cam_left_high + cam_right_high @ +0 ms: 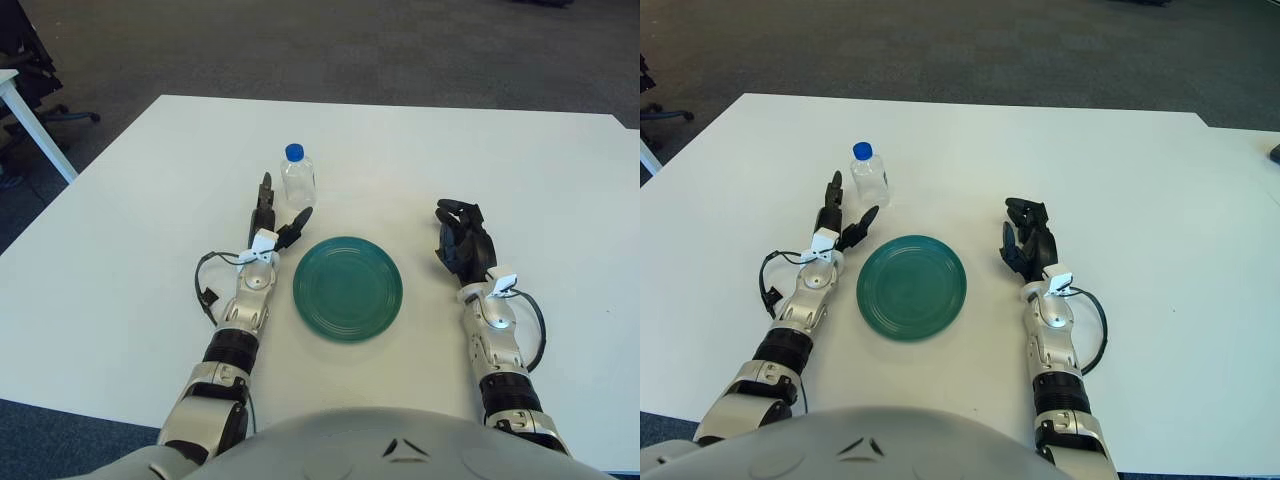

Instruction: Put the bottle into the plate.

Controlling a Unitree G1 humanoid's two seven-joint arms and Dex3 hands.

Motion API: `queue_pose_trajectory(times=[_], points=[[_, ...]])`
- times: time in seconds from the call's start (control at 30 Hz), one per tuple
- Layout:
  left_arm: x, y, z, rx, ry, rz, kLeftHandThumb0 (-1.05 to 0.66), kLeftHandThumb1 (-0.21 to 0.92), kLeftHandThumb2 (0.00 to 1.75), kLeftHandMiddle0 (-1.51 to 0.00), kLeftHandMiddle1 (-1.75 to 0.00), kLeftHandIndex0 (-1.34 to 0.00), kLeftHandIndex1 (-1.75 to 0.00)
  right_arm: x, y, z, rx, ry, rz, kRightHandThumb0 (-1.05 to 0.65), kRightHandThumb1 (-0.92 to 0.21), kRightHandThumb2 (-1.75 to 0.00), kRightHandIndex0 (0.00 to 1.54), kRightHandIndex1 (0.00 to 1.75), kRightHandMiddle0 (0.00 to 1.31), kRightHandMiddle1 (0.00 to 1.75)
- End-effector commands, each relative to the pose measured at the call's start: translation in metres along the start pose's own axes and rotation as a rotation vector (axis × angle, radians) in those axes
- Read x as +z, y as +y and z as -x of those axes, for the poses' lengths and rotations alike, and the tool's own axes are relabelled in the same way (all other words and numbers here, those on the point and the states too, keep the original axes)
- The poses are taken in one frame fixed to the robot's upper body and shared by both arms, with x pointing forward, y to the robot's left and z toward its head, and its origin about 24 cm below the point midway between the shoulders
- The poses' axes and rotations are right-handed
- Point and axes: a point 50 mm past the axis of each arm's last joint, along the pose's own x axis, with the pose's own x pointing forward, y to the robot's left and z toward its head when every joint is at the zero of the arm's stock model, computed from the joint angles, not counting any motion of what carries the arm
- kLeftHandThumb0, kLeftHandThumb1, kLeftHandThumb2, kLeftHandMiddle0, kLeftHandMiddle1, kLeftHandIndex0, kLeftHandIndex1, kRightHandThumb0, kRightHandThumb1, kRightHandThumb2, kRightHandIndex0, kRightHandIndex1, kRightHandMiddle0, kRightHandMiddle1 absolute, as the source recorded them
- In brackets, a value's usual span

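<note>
Left eye view shows the bottle (298, 179) upright on the worktop (120, 230), toward its far edge and just beyond the plate (348, 288), with the left robot hand (275, 215) right beside it, fingers spread and holding nothing. This looks like the reach step; next the fingers must close around the bottle's body. The right robot hand (462, 243), fingers curled and empty, shows right of the plate.

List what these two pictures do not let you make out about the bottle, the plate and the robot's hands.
1. Bottle: whether it holds any liquid; its clear body is too small in both views.
2. Left hand: whether a fingertip touches the bottle; both views look from above.
3. Right hand: its palm side, hidden by its curled fingers.
4. Plate: its underside, against the table.
</note>
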Motion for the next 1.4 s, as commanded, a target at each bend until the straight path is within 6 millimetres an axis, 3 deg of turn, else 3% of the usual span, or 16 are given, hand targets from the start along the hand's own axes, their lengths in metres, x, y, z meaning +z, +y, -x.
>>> queue_pose_trajectory(times=[0.0,0.47,1.0,1.37], points=[[0.0,-0.002,-0.002,0.027,0.006,0.034,-1.05,0.92,0.15,0.0,0.0,0.0,0.0,-0.031,-0.007,0.017,-0.028,0.17,-0.007,-0.45,-0.8,-0.71,0.51,0.7,0.04,1.17],[0.021,-0.006,-0.013,0.054,-0.057,0.174,-1.01,0.91,0.05,0.0,0.0,-0.01,0.0,-0.033,-0.009,0.016,-0.017,0.17,0.0,-0.45,-0.8,-0.68,0.45,0.8,0.04,1.18],[0.034,-0.014,-0.023,0.041,-0.074,0.193,-0.97,0.92,0.05,-0.05,-0.01,-0.02,-0.02,-0.035,-0.011,0.016,-0.006,0.188,0.006,-0.43,-0.76,-0.74,0.47,0.83,0.05,1.09],[0.04,-0.019,-0.028,0.03,-0.082,0.201,-0.96,0.92,0.05,-0.07,-0.01,-0.01,-0.02,-0.035,-0.012,0.015,0.002,0.193,-0.008,-0.42,-0.75,-0.75,0.48,0.81,0.05,1.12]])
